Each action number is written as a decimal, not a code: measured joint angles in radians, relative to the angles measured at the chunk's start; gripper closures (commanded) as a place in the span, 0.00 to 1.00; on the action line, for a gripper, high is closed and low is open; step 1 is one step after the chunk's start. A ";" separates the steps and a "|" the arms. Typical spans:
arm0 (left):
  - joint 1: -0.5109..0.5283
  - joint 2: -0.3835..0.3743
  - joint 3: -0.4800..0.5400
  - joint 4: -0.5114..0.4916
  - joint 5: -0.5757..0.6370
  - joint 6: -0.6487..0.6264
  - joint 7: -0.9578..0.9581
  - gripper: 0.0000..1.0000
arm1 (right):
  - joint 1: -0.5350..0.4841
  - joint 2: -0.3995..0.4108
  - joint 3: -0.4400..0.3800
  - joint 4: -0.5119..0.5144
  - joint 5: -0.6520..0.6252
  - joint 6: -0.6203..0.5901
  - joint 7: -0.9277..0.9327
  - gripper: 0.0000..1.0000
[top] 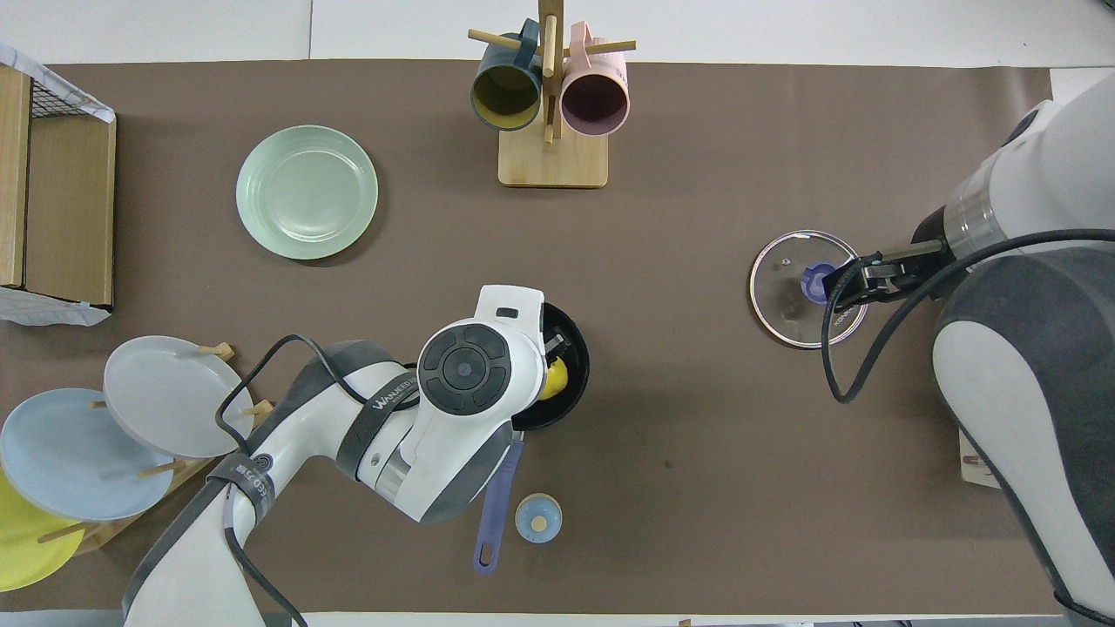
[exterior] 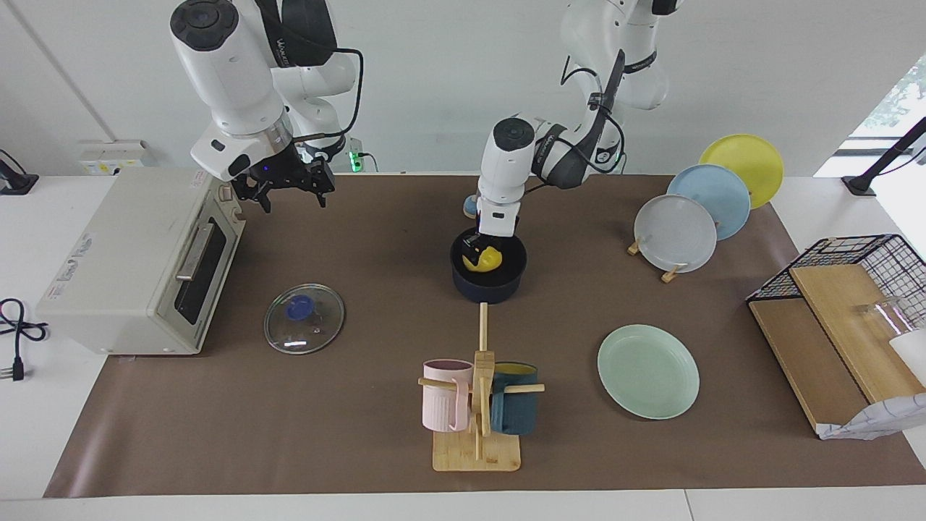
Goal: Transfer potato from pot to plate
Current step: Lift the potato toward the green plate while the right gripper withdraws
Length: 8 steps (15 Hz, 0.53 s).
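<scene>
Facing view: left tool (exterior: 480, 252) down inside the pot (exterior: 489, 278), clamped tight on the potato (exterior: 486, 258), which sits at the pot's mouth; right tool (exterior: 284, 189) raised with fingers spread wide and nothing held, over the surface beside the toaster oven (exterior: 137, 260), waiting; plate (exterior: 648, 370) bare, well apart from the pot toward the left arm's end and farther from the robots. Overhead view: potato (top: 554, 378) peeking out beside the left wrist inside the pot (top: 571, 370), blue handle pointing back toward the robots; plate (top: 307, 192) farther out; right tool (top: 849, 283) over the edge of the glass lid (top: 788, 296).
</scene>
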 measured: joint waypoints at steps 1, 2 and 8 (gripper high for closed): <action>0.002 -0.008 0.002 0.003 0.000 -0.009 0.003 0.94 | -0.004 -0.003 0.000 0.001 0.000 0.002 0.000 0.00; 0.010 -0.015 0.002 0.007 0.000 -0.022 0.013 0.94 | -0.013 -0.008 -0.001 0.002 0.000 0.001 0.000 0.00; 0.083 -0.062 0.006 0.113 -0.059 -0.223 0.128 0.94 | -0.044 -0.043 -0.003 0.000 -0.002 -0.035 0.000 0.00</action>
